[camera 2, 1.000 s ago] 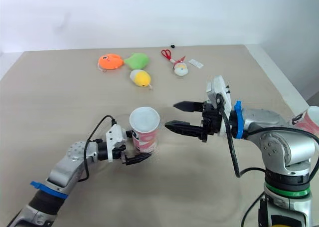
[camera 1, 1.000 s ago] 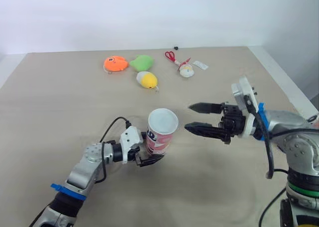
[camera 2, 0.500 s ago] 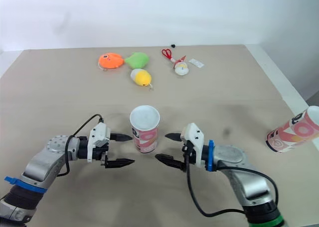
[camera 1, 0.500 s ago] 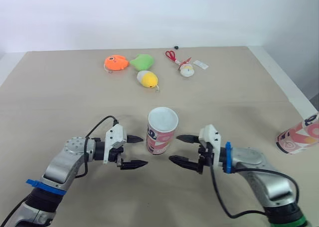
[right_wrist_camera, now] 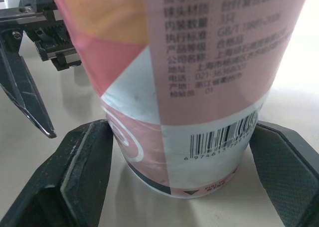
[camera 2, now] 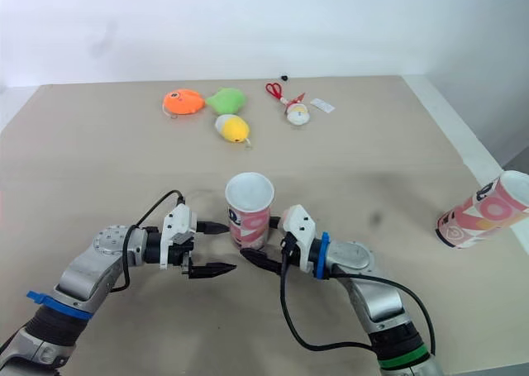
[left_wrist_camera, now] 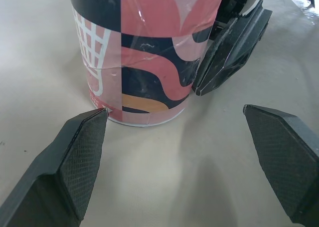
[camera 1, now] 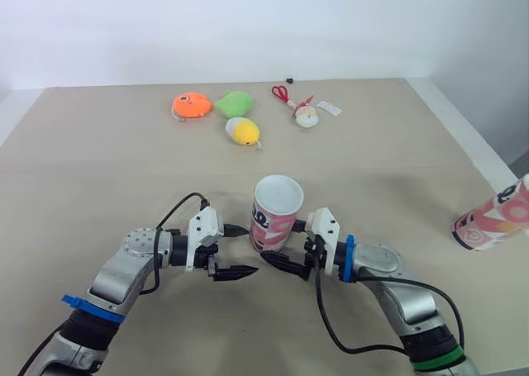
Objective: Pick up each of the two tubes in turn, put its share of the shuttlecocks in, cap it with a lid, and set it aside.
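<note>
Tube [camera 1: 275,213] stands upright mid-tabletop [camera 1: 99,169], a white lid on it. Left gripper [camera 1: 250,249] sits low just left of it, jaws wide apart; in the left wrist view one fingertip [left_wrist_camera: 82,147] touches the base rim and the other lies over bare tabletop. Right gripper [camera 1: 279,244] comes in from the right, jaws spread, one finger either side of the base. The pads [right_wrist_camera: 84,162] sit tight beside the wall; can't tell if they're squeezing. Back row, well apart from the grippers: orange toy [camera 1: 192,106], green toy [camera 1: 235,104], yellow toy [camera 1: 243,131], red scissors [camera 1: 283,92], small white toy [camera 1: 307,117]. Second tube [camera 1: 494,225] lies tilted at the far right edge.
</note>
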Controlling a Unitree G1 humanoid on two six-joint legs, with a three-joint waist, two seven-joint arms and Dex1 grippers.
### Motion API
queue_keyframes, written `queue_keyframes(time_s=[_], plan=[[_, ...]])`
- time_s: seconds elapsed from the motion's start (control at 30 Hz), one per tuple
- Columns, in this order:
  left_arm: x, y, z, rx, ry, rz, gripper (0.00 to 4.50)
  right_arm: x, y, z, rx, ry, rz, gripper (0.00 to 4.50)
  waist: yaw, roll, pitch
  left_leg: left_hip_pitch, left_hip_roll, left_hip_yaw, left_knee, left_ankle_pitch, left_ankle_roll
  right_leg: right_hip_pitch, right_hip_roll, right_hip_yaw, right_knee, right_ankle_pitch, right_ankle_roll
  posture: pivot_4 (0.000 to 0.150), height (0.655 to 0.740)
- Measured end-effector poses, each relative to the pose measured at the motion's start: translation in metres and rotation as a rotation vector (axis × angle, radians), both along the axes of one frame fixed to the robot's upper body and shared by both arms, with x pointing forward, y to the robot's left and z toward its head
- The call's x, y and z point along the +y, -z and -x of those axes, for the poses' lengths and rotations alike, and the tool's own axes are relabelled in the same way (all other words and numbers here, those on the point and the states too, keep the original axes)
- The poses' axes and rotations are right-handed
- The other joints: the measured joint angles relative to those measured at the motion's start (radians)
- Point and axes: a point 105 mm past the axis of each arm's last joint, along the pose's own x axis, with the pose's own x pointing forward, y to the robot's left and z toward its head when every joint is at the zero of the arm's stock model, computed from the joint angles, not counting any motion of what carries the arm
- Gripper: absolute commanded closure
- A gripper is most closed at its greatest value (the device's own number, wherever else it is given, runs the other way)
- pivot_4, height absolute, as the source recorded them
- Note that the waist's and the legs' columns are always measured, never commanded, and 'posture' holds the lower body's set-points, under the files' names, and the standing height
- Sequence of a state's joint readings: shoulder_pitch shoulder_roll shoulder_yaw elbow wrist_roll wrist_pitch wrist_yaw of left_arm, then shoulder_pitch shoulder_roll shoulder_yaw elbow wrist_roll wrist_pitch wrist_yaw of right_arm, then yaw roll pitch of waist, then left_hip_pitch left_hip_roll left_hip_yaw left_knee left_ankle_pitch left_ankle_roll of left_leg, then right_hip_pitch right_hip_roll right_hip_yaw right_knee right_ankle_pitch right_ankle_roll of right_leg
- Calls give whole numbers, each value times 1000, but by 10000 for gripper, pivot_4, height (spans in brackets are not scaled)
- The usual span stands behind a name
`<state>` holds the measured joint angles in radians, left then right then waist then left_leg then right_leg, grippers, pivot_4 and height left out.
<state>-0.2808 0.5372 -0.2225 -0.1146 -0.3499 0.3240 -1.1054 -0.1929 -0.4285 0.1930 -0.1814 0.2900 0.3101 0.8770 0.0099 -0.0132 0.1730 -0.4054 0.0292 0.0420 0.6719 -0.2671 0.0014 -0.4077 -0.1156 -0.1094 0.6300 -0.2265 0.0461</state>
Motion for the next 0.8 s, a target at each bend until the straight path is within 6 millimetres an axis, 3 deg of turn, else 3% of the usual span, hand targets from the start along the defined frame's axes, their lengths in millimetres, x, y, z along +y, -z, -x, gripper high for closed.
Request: queue_keyframes(time_s=[0.13,0.27,0.37,0.47,0.6,0.7,0.8], plan=[[1,-1,-2,-6,-5,0,0,1,-1,0,-6,-4,-5,18937,0,0,0,0,0,0,0,0,0,0,0,0,0,1,-1,1500,7400],[2,-14,-6,-25,-20,59,0,-1,-1,2,0,10,-21,18937,2,0,0,0,0,0,1,0,0,0,0,0,1,2,-3,1500,7400],[8,-53,-20,-138,-61,132,0,-17,-3,-1,16,106,-58,18937,3,-1,0,0,0,0,2,1,-1,0,0,1,1,5,-7,1500,7400],[2,-77,-30,-198,-84,186,0,-44,-19,-17,-9,313,-164,18937,3,-2,1,0,0,0,2,1,-1,0,1,1,2,5,-7,1500,7400],[-15,-107,-36,-274,-59,251,0,-101,-39,-40,-85,685,-256,18937,4,-2,1,0,-1,1,2,3,-3,1,1,2,2,6,-7,1500,7400],[-35,-107,-35,-260,-22,277,0,-151,-30,-47,-64,966,-270,18937,2,-2,1,0,-1,4,2,3,-3,0,1,3,2,6,-8,1500,7400],[-48,-102,-34,-243,4,276,0,-175,-24,-46,-55,1096,-258,18937,0,-1,1,0,0,7,1,3,-3,-1,2,4,2,6,-8,1500,7400]])
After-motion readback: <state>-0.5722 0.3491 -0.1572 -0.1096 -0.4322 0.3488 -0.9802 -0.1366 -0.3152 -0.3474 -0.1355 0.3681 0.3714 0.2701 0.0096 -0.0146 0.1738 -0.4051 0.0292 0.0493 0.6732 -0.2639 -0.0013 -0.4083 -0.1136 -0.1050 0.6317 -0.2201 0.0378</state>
